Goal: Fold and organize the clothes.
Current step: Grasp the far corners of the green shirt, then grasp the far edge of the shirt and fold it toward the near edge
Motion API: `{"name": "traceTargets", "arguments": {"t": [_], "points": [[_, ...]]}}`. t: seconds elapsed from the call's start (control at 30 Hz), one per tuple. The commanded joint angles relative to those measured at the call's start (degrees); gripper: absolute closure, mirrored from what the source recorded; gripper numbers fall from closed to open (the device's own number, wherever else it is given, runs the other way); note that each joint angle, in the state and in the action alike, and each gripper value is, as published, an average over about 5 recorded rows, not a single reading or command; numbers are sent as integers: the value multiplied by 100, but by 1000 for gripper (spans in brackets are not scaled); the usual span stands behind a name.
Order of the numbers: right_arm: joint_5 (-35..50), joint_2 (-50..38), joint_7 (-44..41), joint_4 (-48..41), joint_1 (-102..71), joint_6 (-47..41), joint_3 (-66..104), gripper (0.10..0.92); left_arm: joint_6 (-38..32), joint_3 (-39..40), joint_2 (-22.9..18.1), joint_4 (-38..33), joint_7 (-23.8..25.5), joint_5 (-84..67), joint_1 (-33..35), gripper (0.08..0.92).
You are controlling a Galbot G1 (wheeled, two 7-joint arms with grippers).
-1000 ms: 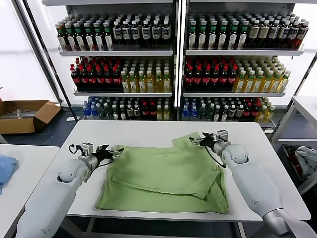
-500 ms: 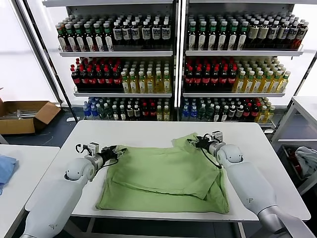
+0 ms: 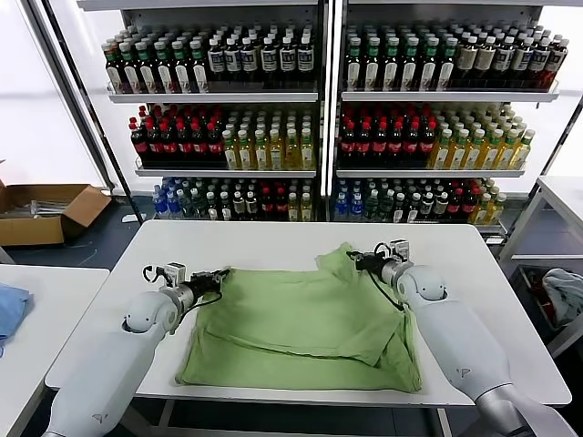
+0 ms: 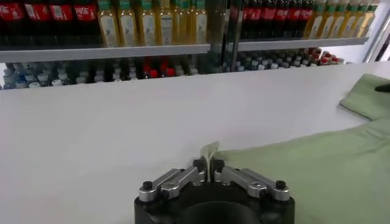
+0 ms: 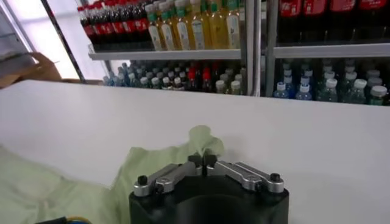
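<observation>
The light green shirt (image 3: pixel 305 323) lies partly folded on the white table (image 3: pixel 255 241); its collar, buttons and print are hidden. My left gripper (image 3: pixel 221 275) is shut on the shirt's far left corner; the left wrist view shows fabric (image 4: pixel 292 176) pinched between the closed jaws (image 4: pixel 208 165). My right gripper (image 3: pixel 355 259) is shut on the far right corner, a sleeve-like flap; the right wrist view shows that green flap (image 5: pixel 198 143) clamped in the gripper (image 5: pixel 202 159). Both corners are held low over the table.
Shelves of bottles (image 3: pixel 319 109) stand behind the table. A second table with blue cloth (image 3: pixel 9 309) is at the left. A cardboard box (image 3: pixel 41 211) sits on the floor at the far left. A side table with a bin of pale cloth (image 3: pixel 560 291) below it is at the right.
Both grippers have moved a little inward and closed on the shirt's far corners; the left one slid right, the right one slid left. The shirt's far edge has bunched slightly.
</observation>
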Motion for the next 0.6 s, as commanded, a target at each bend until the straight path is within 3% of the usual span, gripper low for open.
{"name": "traceTargets", "arguments": {"t": [0.03,0.37,0.6], "points": [[529,-191,297,1683,-996,-3,671,920,-152,-435,273,-1307,-264,-267,537,900],[711,-966,416,3550,-2749,56,1682,920,-141,-1222,764,-2663,-473,-347,1870,905],[778,-1002,390,4456,-4316,67,2906,920,-114,-1711,872,-3272,-519,-354,2769,905]]}}
